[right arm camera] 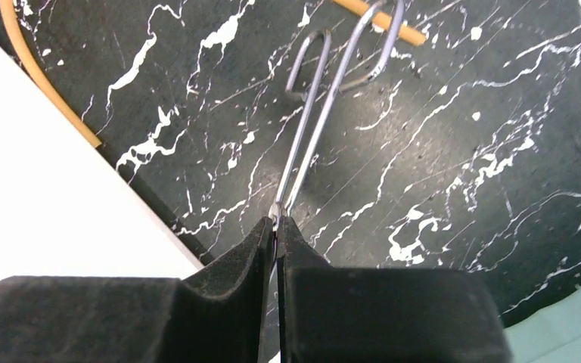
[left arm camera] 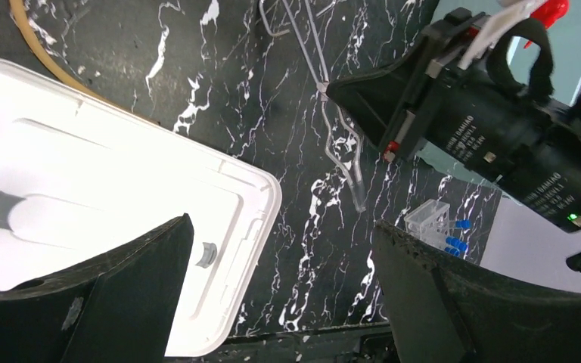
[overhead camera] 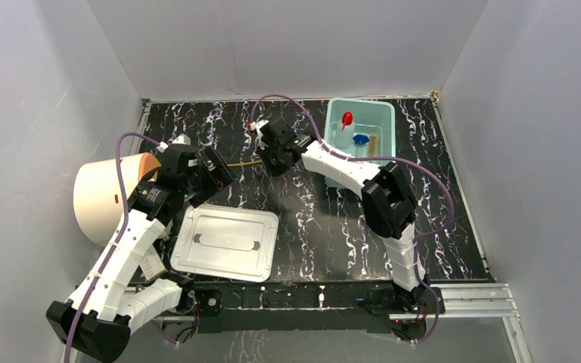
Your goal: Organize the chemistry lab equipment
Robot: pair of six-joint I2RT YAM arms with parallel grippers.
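Note:
My right gripper (right arm camera: 276,221) is shut on a thin metal tool (right arm camera: 310,128), a wire tong whose loops point away over the black table. The left wrist view also shows the tool (left arm camera: 331,106) held in that gripper (left arm camera: 333,87). Amber rubber tubing (right arm camera: 45,83) lies beside the tool, with one end by its loops (right arm camera: 382,23). My left gripper (left arm camera: 281,227) is open and empty, above the table beside a white lid (left arm camera: 83,189). The red-capped white squeeze bottle (overhead camera: 346,119) stands in the teal bin (overhead camera: 384,113). A clear tube rack with blue-capped tubes (left arm camera: 435,223) shows beneath the right arm.
A large cream cylinder with an orange face (overhead camera: 110,197) lies at the left edge behind my left arm. The white lid (overhead camera: 227,242) lies flat at the front left. Grey walls enclose the table on three sides.

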